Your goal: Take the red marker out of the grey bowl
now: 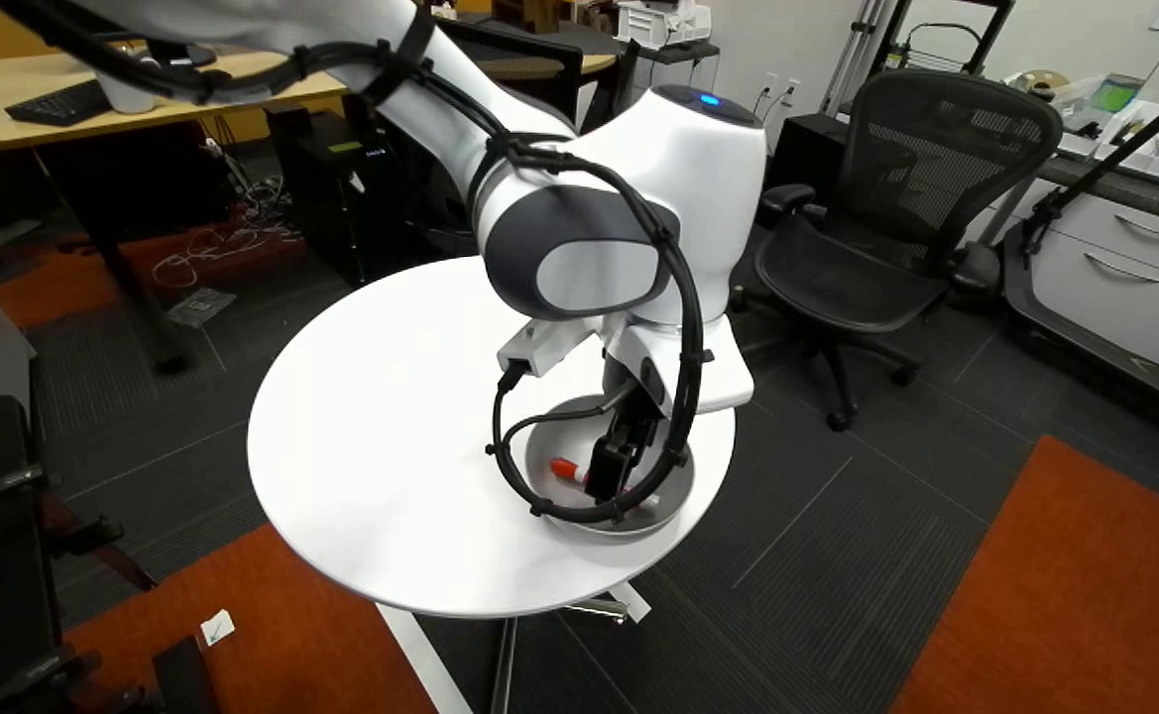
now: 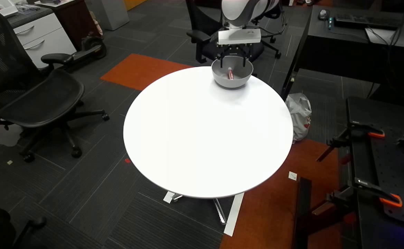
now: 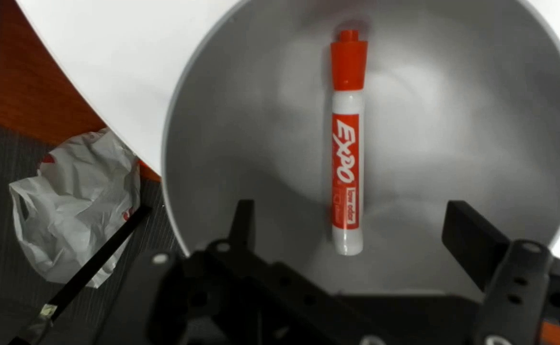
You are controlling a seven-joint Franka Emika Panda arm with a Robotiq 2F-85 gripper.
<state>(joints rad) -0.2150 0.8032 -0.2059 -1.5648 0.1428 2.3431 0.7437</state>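
Note:
The red marker [image 3: 345,163] has a red cap, a red label and a white end. It lies inside the round grey bowl [image 3: 270,110] and shows in both exterior views [image 1: 566,469] [image 2: 230,73]. The grey bowl [image 2: 231,82] stands on the white table near its edge. My gripper [image 3: 350,211] is open and empty, pointing down over the bowl. In the wrist view one finger is on each side of the marker's white end, both apart from it. In an exterior view the gripper [image 1: 611,486] hides the marker's middle.
The round white table [image 2: 205,135] has its edge close to the bowl. The bowl's raised rim surrounds the marker and the fingers. A black cable loop [image 1: 683,297] hangs from the arm past the bowl. A plastic bag [image 3: 83,206] and office chairs [image 1: 867,238] stand off the table.

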